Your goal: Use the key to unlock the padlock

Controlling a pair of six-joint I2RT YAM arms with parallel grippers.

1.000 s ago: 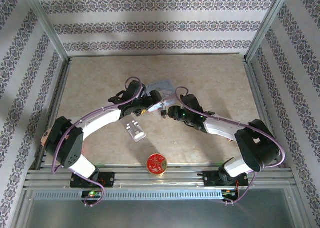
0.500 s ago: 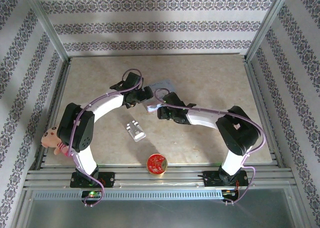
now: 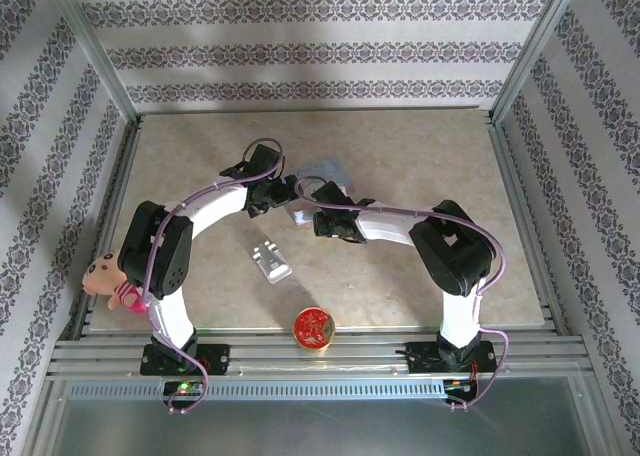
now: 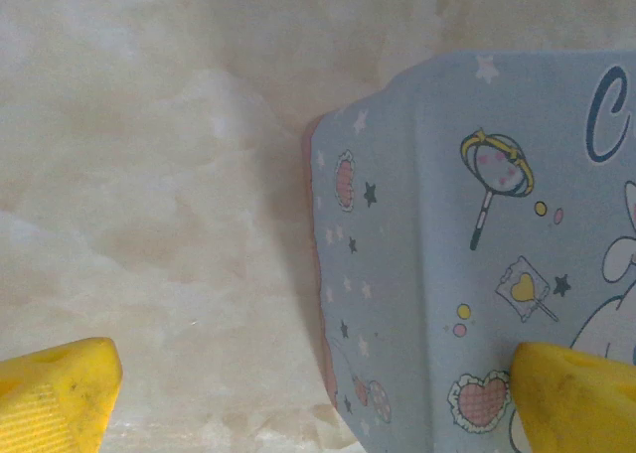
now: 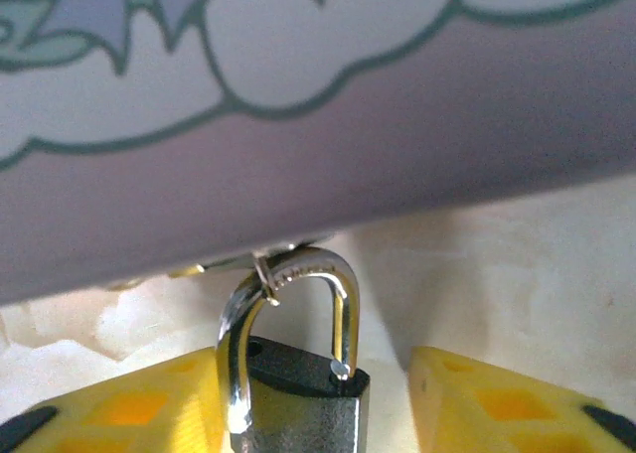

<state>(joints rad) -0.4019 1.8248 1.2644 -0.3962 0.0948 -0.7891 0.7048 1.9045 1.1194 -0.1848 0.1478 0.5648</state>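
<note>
Both arms bent inward, meeting at pastel blue cartoon-print tin box [image 4: 447, 225] mid-table. Left gripper [image 4: 318, 393] wide open, empty, straddling box corner. Right gripper [image 5: 313, 413] parted, flanking tiny dark metal padlock [image 5: 298, 388] hung on box hasp, gap at right finger. Shiny silver rectangular block [image 3: 270, 261] and round red-and-gold tin [image 3: 313, 328] lie nearer the bases.

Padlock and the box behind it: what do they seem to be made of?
Padlock: likely metal, with a dark matte body and a shiny silver shackle with bright glints. Box: probably painted tin, smooth with printed cartoons, though the pictures leave plastic possible.
</note>
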